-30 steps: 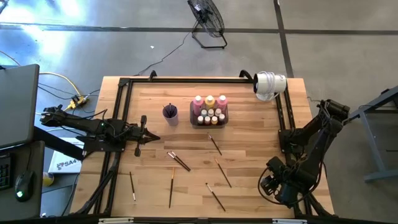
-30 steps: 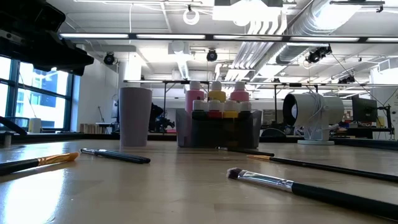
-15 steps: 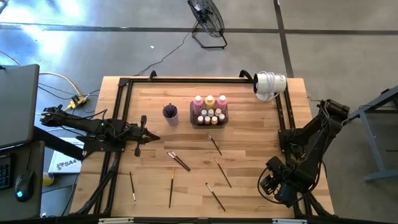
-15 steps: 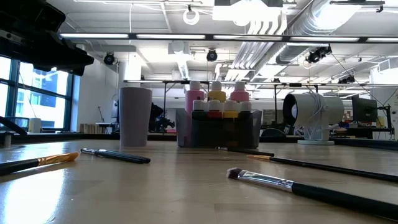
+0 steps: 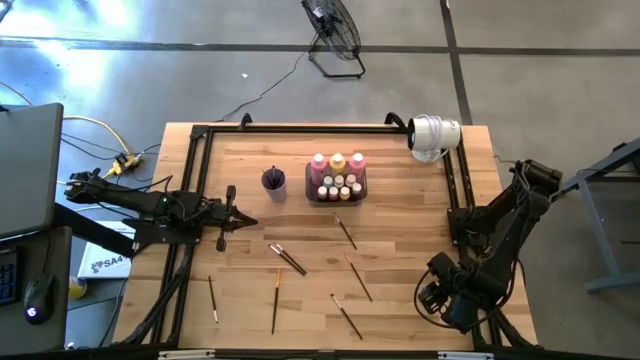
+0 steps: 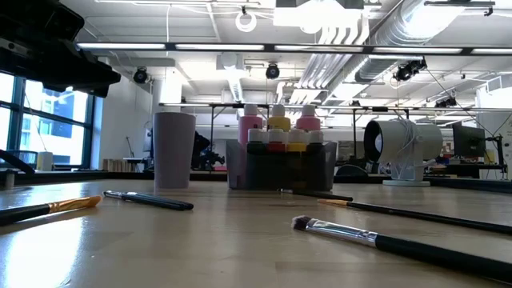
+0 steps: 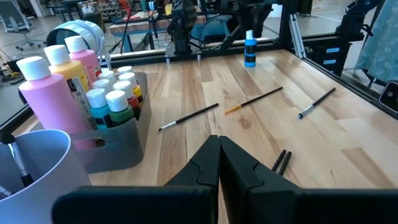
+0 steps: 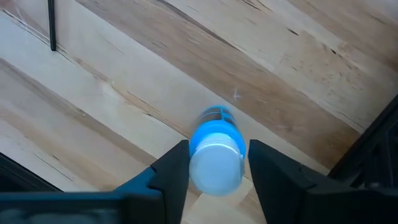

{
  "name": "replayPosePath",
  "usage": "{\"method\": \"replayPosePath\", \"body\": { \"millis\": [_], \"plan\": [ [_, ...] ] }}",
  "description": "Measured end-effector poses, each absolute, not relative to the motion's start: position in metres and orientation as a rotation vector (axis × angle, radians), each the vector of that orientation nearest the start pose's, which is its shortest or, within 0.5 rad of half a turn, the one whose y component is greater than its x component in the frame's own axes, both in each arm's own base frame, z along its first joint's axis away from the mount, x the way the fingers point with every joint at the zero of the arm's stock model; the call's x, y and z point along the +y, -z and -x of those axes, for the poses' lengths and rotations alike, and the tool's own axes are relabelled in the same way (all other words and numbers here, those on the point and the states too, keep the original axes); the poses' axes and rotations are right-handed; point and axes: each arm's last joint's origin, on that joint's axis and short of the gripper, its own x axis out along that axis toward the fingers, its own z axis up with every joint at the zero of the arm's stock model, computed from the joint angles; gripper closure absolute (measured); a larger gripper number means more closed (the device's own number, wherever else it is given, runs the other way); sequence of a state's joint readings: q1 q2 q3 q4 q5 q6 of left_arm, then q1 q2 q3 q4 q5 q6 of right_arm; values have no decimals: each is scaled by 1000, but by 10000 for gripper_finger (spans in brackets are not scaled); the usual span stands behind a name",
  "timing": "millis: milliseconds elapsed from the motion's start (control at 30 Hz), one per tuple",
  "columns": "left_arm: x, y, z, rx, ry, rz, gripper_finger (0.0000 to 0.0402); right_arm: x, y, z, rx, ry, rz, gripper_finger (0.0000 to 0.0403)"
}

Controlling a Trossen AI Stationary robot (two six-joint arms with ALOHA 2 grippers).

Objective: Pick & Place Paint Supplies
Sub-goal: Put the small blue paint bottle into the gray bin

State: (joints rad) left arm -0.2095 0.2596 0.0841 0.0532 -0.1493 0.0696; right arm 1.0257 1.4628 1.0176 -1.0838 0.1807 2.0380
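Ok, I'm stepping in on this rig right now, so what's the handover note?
Left claw: shut, empty, over the table's left side.
Right claw: down at the blue bottle near the table's right edge; grip unconfirmed.
Done: the pink, yellow-orange and small bottles stand in the grey tray.
Left: the blue bottle, and the brushes lying loose on the table.
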Motion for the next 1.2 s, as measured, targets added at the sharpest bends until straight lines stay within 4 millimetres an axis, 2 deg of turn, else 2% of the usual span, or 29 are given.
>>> {"method": "replayPosePath", "body": {
  "millis": [133, 233, 467, 667, 900, 1200],
  "plan": [
    [-19, -176, -111, 118, 64, -91, 401, 205, -218, -130, 1237, 739, -798, 279],
    [-19, -176, -111, 118, 64, -91, 401, 205, -218, -130, 1239, 736, -803, 289],
    [-19, -176, -111, 118, 64, -91, 401, 207, -219, -131, 1235, 724, -816, 269],
    [-19, -176, -111, 118, 64, -91, 401, 208, -219, -132, 1235, 716, -825, 292],
    [-19, -176, -111, 118, 64, -91, 401, 209, -219, -133, 1231, 708, -846, 278],
    [-19, -176, -111, 118, 64, -91, 401, 202, -225, -137, 1227, 691, -855, 294]
  ]
}}
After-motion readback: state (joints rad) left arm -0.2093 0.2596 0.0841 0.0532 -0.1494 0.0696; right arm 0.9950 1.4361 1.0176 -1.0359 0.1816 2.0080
